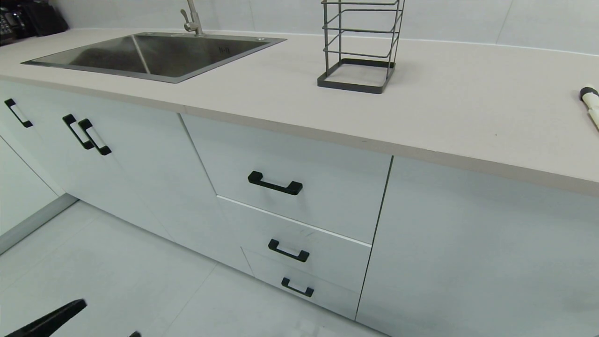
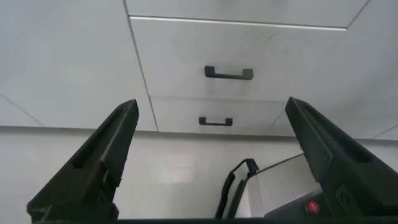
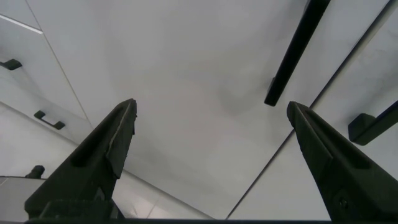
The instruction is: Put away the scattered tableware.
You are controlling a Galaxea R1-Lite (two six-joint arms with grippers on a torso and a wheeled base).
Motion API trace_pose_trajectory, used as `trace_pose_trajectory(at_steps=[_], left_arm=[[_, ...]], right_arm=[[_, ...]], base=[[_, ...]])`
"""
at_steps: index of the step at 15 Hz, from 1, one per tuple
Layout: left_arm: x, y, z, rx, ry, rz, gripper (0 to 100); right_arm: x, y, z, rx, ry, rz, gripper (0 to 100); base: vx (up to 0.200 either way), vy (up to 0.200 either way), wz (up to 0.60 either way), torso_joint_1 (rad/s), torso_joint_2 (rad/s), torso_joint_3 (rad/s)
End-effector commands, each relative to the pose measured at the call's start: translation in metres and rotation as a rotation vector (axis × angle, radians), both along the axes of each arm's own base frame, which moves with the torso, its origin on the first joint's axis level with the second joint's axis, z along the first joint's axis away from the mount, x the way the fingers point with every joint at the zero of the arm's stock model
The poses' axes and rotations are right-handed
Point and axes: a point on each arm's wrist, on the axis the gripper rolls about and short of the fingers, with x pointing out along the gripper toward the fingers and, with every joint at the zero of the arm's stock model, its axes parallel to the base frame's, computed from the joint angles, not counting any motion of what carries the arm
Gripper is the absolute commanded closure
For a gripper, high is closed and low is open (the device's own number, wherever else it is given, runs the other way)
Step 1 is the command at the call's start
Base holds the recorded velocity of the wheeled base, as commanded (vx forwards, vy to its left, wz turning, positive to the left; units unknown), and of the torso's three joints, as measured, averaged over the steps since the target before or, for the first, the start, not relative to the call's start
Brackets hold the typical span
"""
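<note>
A cream-coloured utensil with a black end (image 1: 590,100) lies on the countertop (image 1: 468,103) at the far right edge of the head view, cut off by the frame. A dark wire rack (image 1: 360,47) stands empty on the counter right of the sink (image 1: 154,54). My left gripper (image 2: 211,107) hangs low in front of the cabinet, open with nothing in it, facing the lower drawers (image 2: 229,73). One of its fingertips (image 1: 65,311) shows at the bottom left of the head view. My right gripper (image 3: 211,107) is open and empty, facing a plain white cabinet door (image 3: 186,74).
Below the counter is a stack of three drawers with black handles (image 1: 275,183), with cabinet doors on both sides. A faucet (image 1: 192,18) stands behind the sink. Dark items (image 1: 23,18) sit at the counter's far left corner. The floor (image 1: 117,271) lies bare before the cabinets.
</note>
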Motion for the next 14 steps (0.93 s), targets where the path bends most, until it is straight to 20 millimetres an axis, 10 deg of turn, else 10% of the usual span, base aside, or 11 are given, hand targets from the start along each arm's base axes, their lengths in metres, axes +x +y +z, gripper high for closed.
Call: trace_pose_trajectory(at_steps=[1,14], left_arm=[[-0.055,0.012,-0.029,-0.031,-0.172,0.084,0],[-0.062,0.012,-0.043,0.018,-0.159,0.368,0]], right_arm=[[0.0,0.0,0.0,-0.001,-0.001,0.001,0],[0.0,0.0,0.0,0.002,0.001,-0.002,0]], base=[[0.0,0.0,0.0,0.0,0.0,0.0],[0.0,0.0,-0.28,0.0,0.0,0.001]])
